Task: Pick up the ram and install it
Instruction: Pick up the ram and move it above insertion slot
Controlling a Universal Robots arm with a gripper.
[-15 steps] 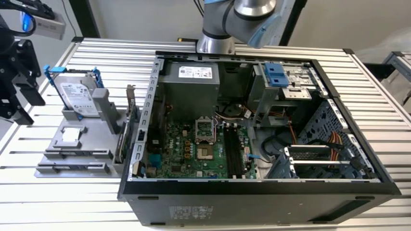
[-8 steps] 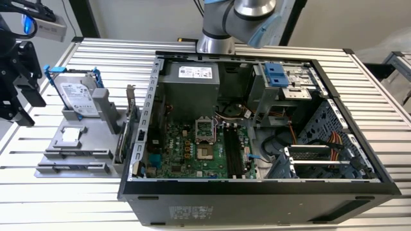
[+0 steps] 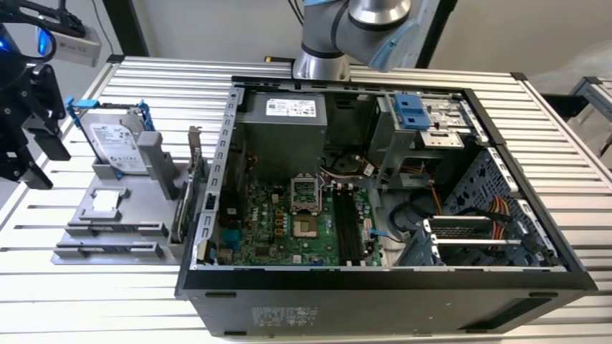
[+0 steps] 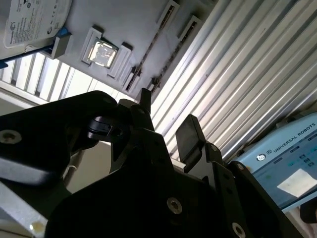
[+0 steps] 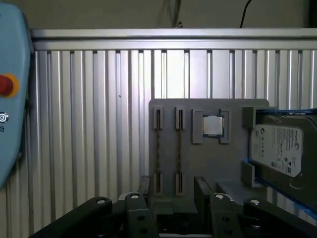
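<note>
Two ram strips (image 5: pixel 158 151) (image 5: pixel 179 151) stand on edge in the slots of a grey fixture (image 5: pixel 233 173). In the exterior view they are thin bars (image 3: pixel 110 231) at the fixture's near end, to the left of the computer case. My black gripper (image 3: pixel 43 161) hangs at that view's far left, beyond the fixture and apart from it. In the first wrist view the gripper (image 5: pixel 173 198) is open, and nothing is between its fingers (image 5: pixel 203 188). The second wrist view shows the gripper (image 4: pixel 166 124) above the slatted table, with both ram strips (image 4: pixel 148 49) well off from it.
A silver hard drive (image 3: pixel 120 143) with blue rails and a square processor chip (image 5: pixel 213 125) share the fixture. The open case (image 3: pixel 383 186) holds a green motherboard (image 3: pixel 287 222) with long memory slots (image 3: pixel 349 229). A light-blue pendant (image 5: pixel 10 99) lies on the slatted table (image 5: pixel 89 124).
</note>
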